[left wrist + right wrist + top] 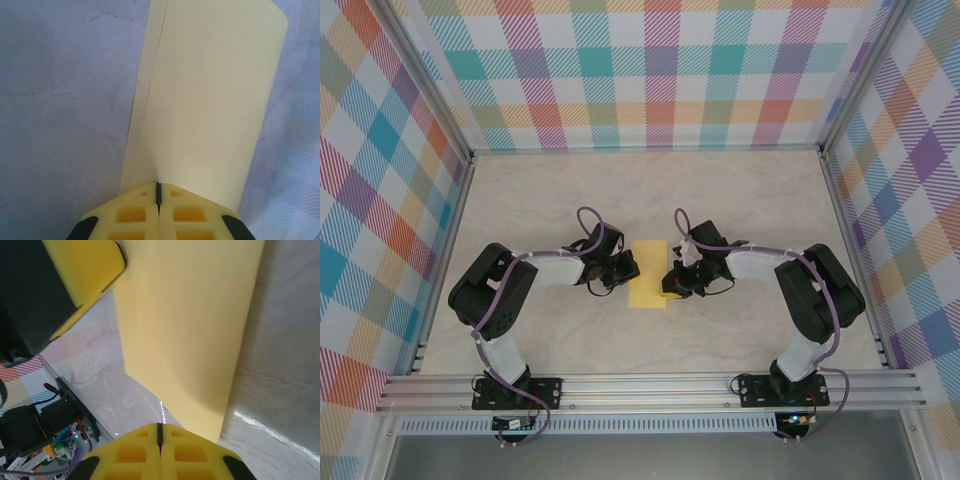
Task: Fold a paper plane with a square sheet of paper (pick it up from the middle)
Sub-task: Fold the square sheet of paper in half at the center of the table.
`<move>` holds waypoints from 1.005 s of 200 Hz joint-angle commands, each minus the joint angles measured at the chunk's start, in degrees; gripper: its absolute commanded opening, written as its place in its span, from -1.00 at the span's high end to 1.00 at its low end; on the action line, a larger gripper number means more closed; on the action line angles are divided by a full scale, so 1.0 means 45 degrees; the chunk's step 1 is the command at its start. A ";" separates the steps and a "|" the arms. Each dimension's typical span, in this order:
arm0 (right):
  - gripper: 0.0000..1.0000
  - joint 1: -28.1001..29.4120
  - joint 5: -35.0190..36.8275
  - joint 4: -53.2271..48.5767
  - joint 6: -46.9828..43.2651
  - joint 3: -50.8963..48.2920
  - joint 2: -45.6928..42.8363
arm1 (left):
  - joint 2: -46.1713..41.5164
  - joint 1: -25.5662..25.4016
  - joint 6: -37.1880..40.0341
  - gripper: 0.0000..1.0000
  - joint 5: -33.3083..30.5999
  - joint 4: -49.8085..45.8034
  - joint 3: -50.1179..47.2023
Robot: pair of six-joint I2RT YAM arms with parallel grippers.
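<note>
I record the thin sheet of plain yellow paper (649, 275) as uniform and unprinted. Flanking it, the left gripper (158, 192) and right gripper (160, 432) are black with yellow fingers. The jointed robot arms (495, 295) are black and white, with purple cables (590, 215). Under the sheet, the tabletop (570, 190) is cream marbling. The surrounding walls (650, 70) carry pastel plaid.

Desk (650, 190) open across upper frame and lower centre; mid-frame blocked by left gripper (626, 273) and right gripper (671, 285) flanking yellow sheet (648, 272).
</note>
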 commanded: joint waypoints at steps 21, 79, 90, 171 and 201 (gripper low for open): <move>1.00 0.0142 -0.0266 -0.0066 -0.0467 -0.0729 0.0524 | 0.0079 -0.0179 0.0239 1.00 -0.0152 -0.1635 -0.0384; 1.00 0.0142 0.0241 -0.0795 -0.0569 -0.0645 -0.0119 | 0.0095 -0.0179 0.0321 1.00 -0.0042 -0.1639 -0.0321; 0.99 0.0142 0.0110 -0.0745 -0.0434 -0.0467 -0.0517 | 0.0097 -0.0180 0.0346 1.00 -0.0040 -0.1659 -0.0312; 0.77 0.0190 0.5023 -0.2385 -0.0019 0.1362 -0.2246 | -0.0688 -0.0179 0.0319 1.00 0.0727 -0.1279 -0.0222; 0.60 0.0182 0.7439 -0.2688 -0.0042 0.1221 -0.3875 | -0.1969 -0.0179 0.0637 0.89 0.0214 -0.2085 -0.0084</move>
